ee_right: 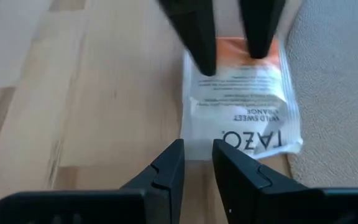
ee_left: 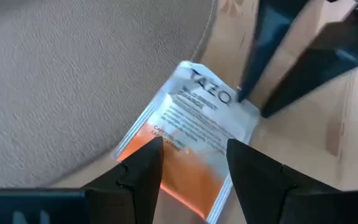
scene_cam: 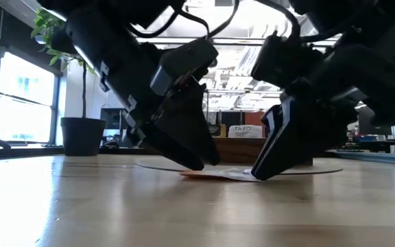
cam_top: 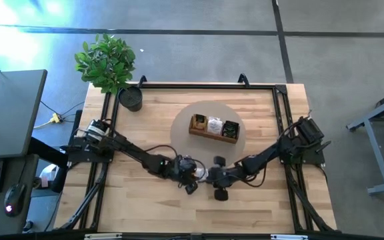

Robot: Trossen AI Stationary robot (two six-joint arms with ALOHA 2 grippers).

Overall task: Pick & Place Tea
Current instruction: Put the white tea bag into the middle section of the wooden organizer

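One white-and-orange tea packet (ee_left: 194, 140), flat, black lettering, wooden table (cam_top: 145, 207)

You see two dark, near-black jointed arms, each with black cable looping along its links. The left arm (cam_top: 129, 155) carries a pale metallic patch at its base and a light marking near the wrist. The right arm (cam_top: 272, 152) is darker throughout. The fingers (ee_left: 142, 177) are matte black, angular and tapering to blunt tips.
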